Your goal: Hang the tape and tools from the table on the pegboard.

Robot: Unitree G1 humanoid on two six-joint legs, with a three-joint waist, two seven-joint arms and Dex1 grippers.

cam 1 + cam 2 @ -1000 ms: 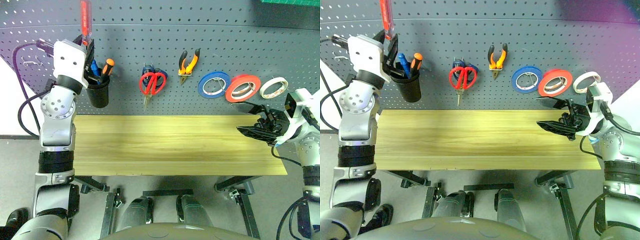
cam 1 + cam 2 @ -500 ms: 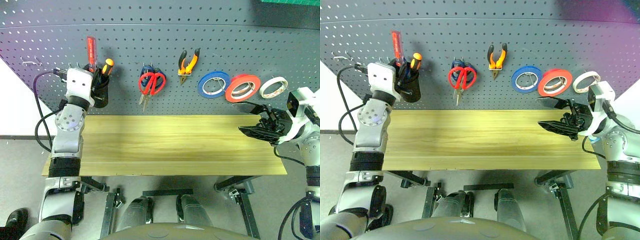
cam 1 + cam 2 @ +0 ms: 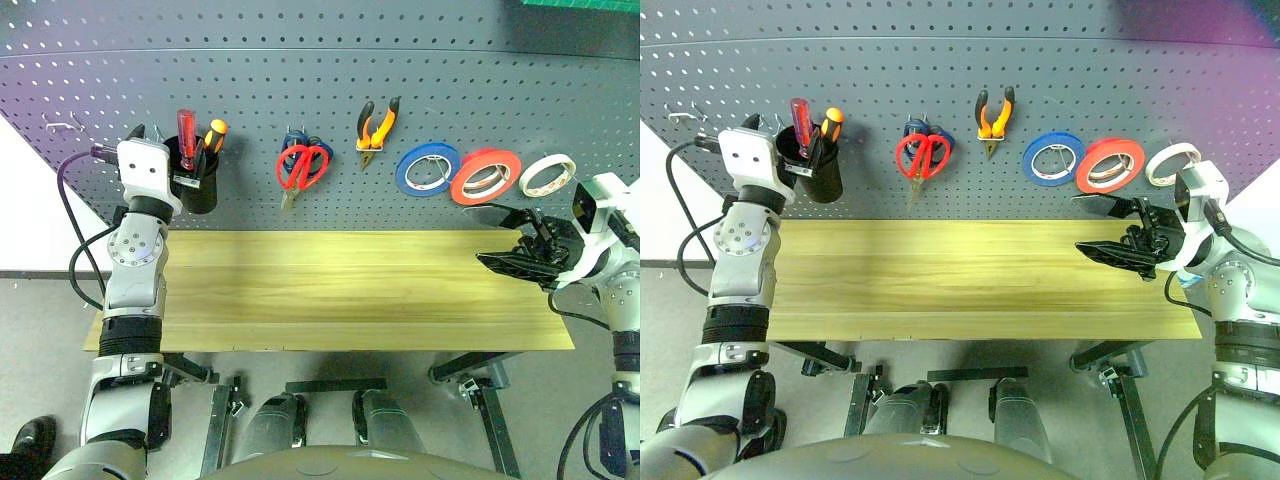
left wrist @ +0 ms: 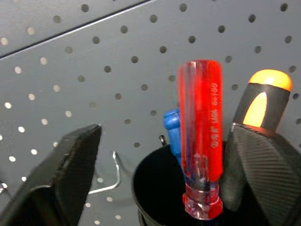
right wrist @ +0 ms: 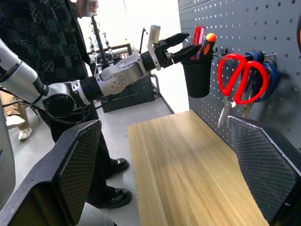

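Screwdriver [image 4: 201,136] stands in cup [image 4: 160,188] — between open left end effector [image 4: 174,179] fingers.

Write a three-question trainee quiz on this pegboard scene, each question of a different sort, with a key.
1. True or false: the red screwdriver stands in the black cup on the pegboard.
2. Which hangs right next to the red tape, on the side away from the blue tape? A) pliers B) white tape C) red scissors
3. Fill in: the left pincer has its fingers ____ either side of the screwdriver's handle.

Key: 1 true. 2 B, the white tape. 3 open, one finger well clear of the handle.
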